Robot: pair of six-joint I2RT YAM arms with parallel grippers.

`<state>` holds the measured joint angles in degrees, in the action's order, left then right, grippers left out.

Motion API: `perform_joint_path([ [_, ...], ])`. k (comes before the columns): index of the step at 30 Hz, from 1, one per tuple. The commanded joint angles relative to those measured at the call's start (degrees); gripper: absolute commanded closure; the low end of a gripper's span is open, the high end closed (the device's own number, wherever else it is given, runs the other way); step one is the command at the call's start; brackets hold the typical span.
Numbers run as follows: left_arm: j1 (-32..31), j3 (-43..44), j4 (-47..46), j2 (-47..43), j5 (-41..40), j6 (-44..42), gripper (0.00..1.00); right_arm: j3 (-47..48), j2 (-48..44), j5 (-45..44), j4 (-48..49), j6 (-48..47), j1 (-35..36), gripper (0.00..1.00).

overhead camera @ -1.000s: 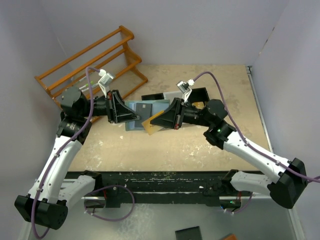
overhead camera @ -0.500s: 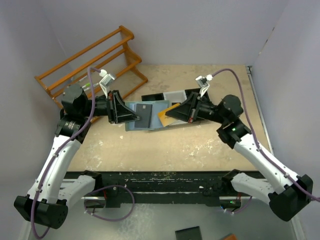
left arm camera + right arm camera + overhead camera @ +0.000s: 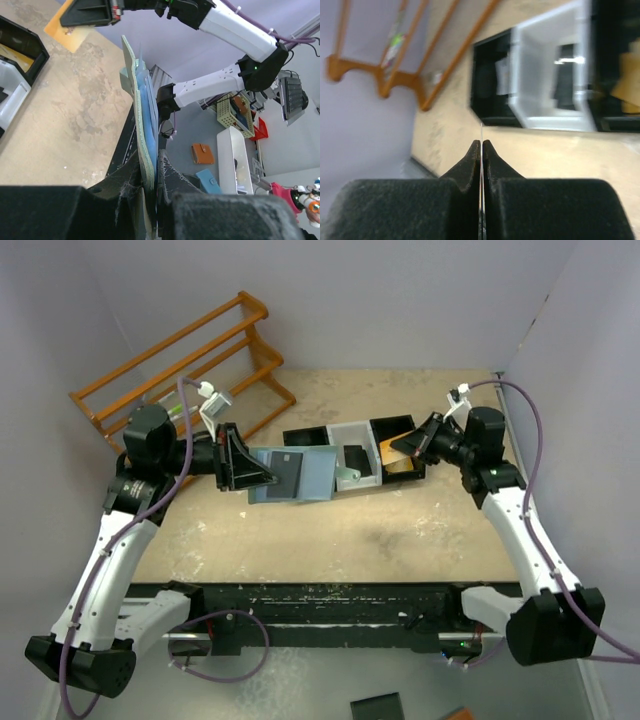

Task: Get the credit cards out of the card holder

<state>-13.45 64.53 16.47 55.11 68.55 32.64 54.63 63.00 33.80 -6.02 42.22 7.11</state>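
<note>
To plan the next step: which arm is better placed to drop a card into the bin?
Right. The right gripper is shut on a tan card over the bin's right end, while the left gripper holds the open card holder.

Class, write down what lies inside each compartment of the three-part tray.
Middle white compartment: a dark card. Right compartment: a tan card, partly covered by the right end effector and its gripped card. Left compartment: partly hidden behind the card holder; contents unclear.
</note>
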Motion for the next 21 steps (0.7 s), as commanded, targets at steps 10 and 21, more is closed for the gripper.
perform_joint_path([
  [10,0.4,3.1,3.1,-2.2,-0.1,-5.0,1.0,5.5,13.4,-37.2,-1.5,5.6,-1.2,1.0],
  [21,0.4,3.7,3.2,-3.3,0.7,-4.4,1.0,1.3,23.8,-47.0,10.0,29.5,4.2,1.0],
])
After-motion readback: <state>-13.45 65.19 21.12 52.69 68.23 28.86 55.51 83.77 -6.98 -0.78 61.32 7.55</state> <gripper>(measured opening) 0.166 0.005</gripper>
